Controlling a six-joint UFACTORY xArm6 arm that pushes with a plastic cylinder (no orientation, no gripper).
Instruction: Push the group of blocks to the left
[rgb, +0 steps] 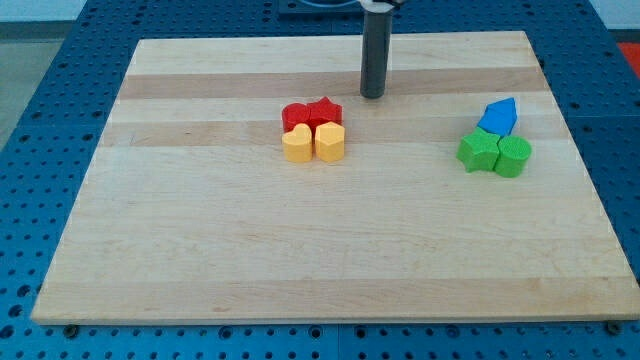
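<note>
Camera view: my tip (372, 96) rests on the counter (200, 250), above-right of the red-yellow cluster (314, 130); no fingers exist. Approach seems underway; next, get right of it, sweep left.

The dark rod (374, 55) is cut off by the top edge, so its upper part and the arm carrying it are out of sight. The two red blocks (310, 113) sit partly hidden behind the two yellow blocks (314, 143) pressed against them. The blue block's (498, 117) lower edge is hidden behind the green blocks (494, 154). The desk's (200, 220) near corners are sharp, and the blue pegboard (60, 60) around it runs off every edge.
</note>
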